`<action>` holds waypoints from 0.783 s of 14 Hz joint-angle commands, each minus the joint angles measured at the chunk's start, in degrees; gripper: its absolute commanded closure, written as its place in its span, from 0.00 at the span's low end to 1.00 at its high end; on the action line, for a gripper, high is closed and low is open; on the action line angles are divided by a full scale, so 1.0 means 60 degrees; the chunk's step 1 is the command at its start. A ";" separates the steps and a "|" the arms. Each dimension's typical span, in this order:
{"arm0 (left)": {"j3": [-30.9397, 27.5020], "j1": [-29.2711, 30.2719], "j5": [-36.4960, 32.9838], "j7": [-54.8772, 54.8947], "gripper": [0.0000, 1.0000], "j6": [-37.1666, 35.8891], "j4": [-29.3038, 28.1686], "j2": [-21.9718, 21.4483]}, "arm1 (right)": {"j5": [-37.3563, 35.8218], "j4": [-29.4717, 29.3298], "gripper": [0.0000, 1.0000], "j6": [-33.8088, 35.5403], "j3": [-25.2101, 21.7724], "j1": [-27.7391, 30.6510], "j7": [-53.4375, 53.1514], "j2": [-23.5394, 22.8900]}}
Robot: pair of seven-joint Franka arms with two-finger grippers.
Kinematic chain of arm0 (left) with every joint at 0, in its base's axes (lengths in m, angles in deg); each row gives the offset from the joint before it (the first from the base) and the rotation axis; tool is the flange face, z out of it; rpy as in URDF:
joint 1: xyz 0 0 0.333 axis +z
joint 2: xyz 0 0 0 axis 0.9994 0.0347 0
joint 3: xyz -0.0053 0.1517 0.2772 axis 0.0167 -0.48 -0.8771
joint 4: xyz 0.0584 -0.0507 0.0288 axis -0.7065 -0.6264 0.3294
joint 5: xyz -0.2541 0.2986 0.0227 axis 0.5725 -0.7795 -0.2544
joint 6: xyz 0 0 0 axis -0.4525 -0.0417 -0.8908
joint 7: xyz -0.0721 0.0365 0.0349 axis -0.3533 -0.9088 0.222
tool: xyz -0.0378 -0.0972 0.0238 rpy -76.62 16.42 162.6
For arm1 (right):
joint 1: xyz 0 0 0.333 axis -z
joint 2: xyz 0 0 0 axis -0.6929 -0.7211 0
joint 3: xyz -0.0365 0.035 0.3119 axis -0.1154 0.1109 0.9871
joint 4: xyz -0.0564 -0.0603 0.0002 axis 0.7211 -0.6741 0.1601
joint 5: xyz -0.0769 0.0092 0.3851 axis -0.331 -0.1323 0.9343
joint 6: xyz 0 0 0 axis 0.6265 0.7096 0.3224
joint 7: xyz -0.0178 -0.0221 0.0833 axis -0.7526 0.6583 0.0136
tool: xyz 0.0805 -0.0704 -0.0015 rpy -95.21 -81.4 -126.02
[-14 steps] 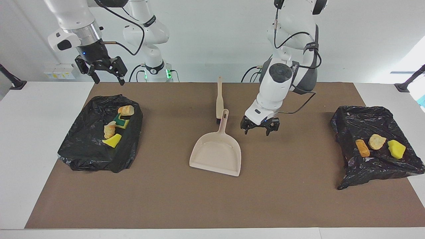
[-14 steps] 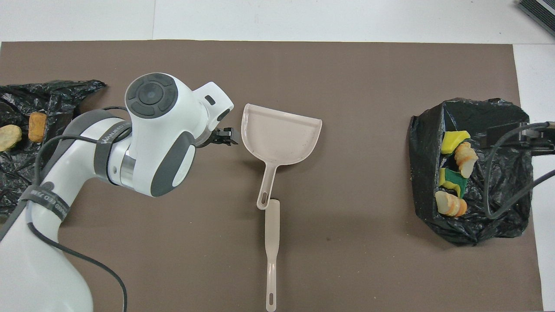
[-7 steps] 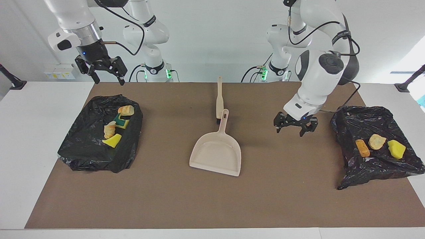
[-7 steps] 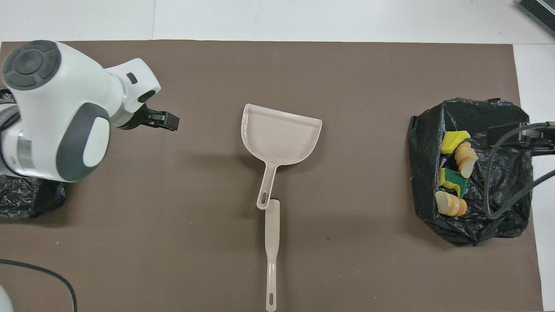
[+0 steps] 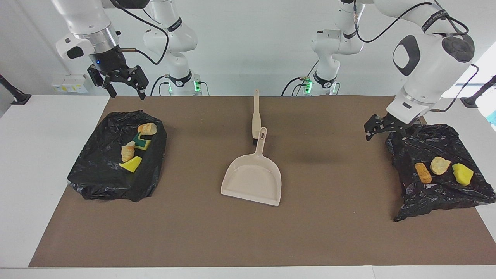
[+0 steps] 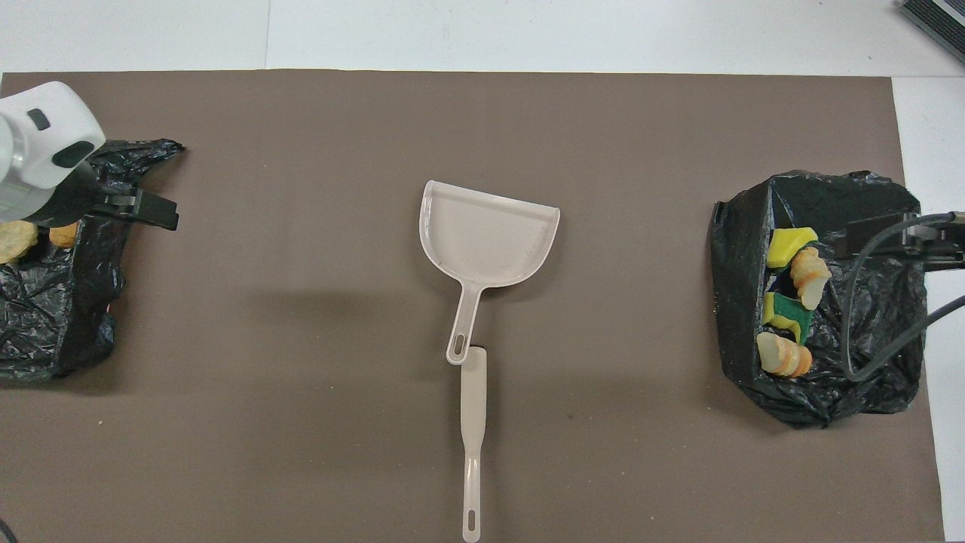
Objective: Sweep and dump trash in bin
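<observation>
Several pieces of trash point(image 5: 133, 149) point(image 6: 791, 302) lie in the black-lined bin point(image 5: 100, 178) point(image 6: 829, 392) at the right arm's end of the table. Three more, orange point(image 5: 423, 173), tan point(image 5: 440, 165) and yellow point(image 5: 463, 174), rest on a black plastic sheet point(image 5: 438, 193) point(image 6: 45, 324) at the left arm's end. My left gripper point(image 5: 387, 130) point(image 6: 136, 207) hangs open and empty over that sheet's edge. Above the bin, my right gripper point(image 5: 127, 93) waits open and empty.
A beige dustpan point(image 5: 252, 178) point(image 6: 490, 234) lies mid-table with its handle toward the robots. The beige brush point(image 5: 255, 116) point(image 6: 473, 422) lies in line with it, nearer to the robots. A brown mat point(image 5: 333, 232) covers the table.
My left gripper has swung from beside the dustpan toward the left arm's end of the table, rising to the black sheet's edge. The right arm has not moved.
</observation>
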 commanded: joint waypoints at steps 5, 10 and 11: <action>-0.0016 0.0109 -0.0190 -0.1283 0.00 -0.1530 -0.0004 -0.1205 | 0.0000 -0.0117 0.00 0.0212 0.0065 0.0086 0.0118 0.0007; 0.0043 0.0094 -0.0293 -0.1242 0.00 -0.1518 -0.0531 -0.1750 | 0.0000 -0.0117 0.00 0.0212 0.0065 0.0086 0.0118 0.0007; 0.0043 0.0094 -0.0293 -0.1242 0.00 -0.1532 -0.0517 -0.1750 | 0.0000 -0.0117 0.00 0.0212 0.0065 0.0086 0.0118 0.0007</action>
